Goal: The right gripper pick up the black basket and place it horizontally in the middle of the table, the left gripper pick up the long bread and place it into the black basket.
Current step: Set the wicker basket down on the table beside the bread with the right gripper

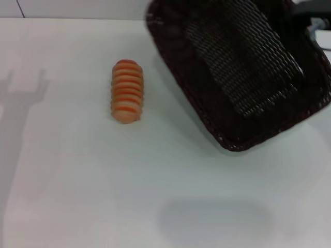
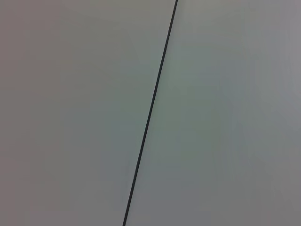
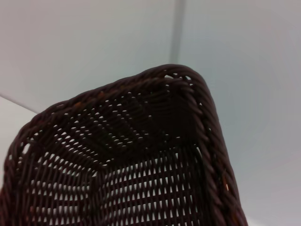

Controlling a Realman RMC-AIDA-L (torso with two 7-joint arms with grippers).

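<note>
The black basket [image 1: 243, 67] hangs tilted above the table [image 1: 77, 181] at the back right, and its soft shadow lies on the tabletop near the front. My right gripper [image 1: 312, 15] shows only partly at the basket's far right rim and holds it up. The right wrist view shows the basket's woven inside and braided rim [image 3: 141, 155] close up against a pale wall. The long bread [image 1: 126, 91], with orange and cream stripes, lies lengthwise on the table left of the basket, a short way from it. My left gripper is out of view.
A fork-shaped shadow of the left arm [image 1: 18, 95] falls on the table's left side. The table's far edge meets a pale wall [image 1: 77, 8]. The left wrist view shows only a pale surface crossed by a thin dark line [image 2: 150, 113].
</note>
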